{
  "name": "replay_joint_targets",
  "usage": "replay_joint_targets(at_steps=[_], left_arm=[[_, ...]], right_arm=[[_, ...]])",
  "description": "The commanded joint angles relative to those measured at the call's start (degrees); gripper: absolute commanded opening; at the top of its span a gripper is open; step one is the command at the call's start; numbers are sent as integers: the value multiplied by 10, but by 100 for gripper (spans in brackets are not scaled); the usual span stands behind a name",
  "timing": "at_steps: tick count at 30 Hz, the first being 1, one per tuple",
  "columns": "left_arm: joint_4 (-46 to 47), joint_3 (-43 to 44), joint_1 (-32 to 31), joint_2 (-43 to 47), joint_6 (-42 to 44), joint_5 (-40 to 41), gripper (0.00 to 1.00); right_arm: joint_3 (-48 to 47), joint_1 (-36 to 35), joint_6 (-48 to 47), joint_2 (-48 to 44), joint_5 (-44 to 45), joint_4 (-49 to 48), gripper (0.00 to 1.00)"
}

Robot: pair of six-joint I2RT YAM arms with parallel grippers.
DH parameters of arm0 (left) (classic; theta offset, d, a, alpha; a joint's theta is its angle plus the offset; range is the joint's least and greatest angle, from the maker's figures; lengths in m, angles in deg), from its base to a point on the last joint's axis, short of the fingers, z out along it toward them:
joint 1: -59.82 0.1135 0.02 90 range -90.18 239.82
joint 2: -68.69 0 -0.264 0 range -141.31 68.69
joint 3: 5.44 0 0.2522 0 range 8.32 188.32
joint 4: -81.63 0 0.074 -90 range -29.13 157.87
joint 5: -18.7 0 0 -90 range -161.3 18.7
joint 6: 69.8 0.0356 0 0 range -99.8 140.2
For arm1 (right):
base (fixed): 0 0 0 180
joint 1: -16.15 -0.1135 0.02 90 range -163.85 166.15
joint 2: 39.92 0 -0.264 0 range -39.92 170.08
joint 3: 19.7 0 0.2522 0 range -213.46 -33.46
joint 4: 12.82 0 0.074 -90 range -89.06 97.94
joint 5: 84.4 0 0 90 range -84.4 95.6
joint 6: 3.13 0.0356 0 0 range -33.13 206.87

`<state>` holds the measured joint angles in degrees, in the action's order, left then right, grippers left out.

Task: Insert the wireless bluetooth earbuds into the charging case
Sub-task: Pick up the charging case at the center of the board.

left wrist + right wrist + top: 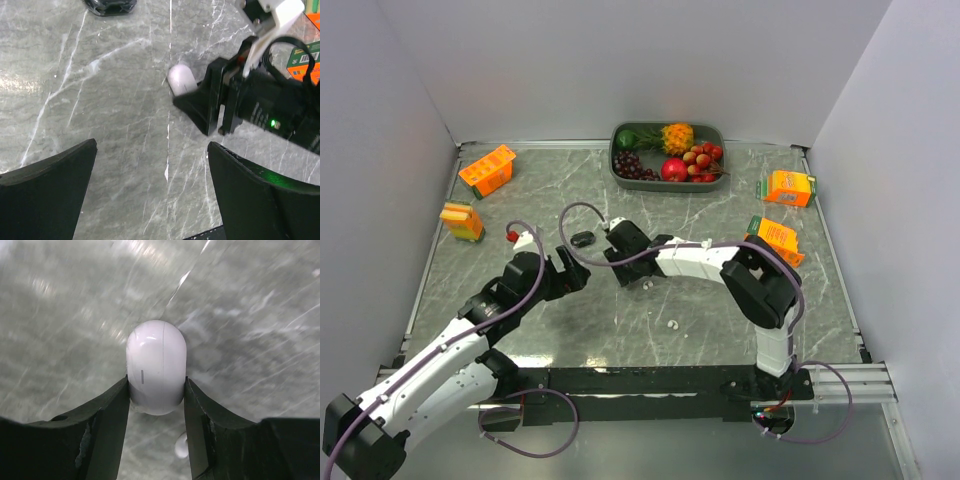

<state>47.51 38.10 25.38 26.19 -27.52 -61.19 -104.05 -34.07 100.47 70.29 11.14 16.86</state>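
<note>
Grey marble tabletop [610, 330]: right claw [155, 381] pinching white charging case [156, 360] by its sides, left claw [151, 145] spread, 2 white earbuds [672, 324] lying close by; squeeze squarely, keep case level.

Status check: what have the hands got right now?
Left hand open, empty. Right hand clamped on white charging case, lid closed. Two white earbuds loose on table nearby. Nothing blocking.

Between the black fingers [107, 425] of the right gripper [155, 383], the charging case [155, 360] is glossy white with one small grey mark — the table [250, 315] beneath it grey marble, veined white.
</note>
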Motion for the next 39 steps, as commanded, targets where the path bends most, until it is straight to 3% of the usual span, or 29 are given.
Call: replay_joint_targets(at_steps=[1, 5, 8, 11, 18, 21, 27, 31, 36, 39], left_arm=[[26, -1, -1, -4, -5, -13, 99], [23, 0, -1, -7, -2, -9, 99], [27, -1, -1, -14, 2, -6, 98], [22, 6, 0, -35, 7, 3, 96], [6, 35, 0, -88, 12, 54, 96], [40, 42, -1, -108, 38, 7, 96], [50, 116, -51, -220, 191, -53, 96], [33, 182, -53, -301, 289, -163, 96], [103, 159, -53, -302, 405, -238, 96], [86, 178, -53, -336, 454, -258, 96]], right_arm=[[29, -24, 11, -40, -19, 27, 43], [52, -46, 19, -69, -18, 32, 46], [57, -52, 35, -86, -11, 44, 62], [59, -52, 42, -118, 3, 51, 72], [41, -48, 38, -233, 26, 94, 77], [58, -49, 48, -299, 71, 121, 77], [108, -45, 33, -428, 116, 154, 76], [127, -43, 27, -484, 123, 159, 76], [150, -41, 19, -529, 121, 144, 76], [154, -40, 11, -535, 122, 147, 76]])
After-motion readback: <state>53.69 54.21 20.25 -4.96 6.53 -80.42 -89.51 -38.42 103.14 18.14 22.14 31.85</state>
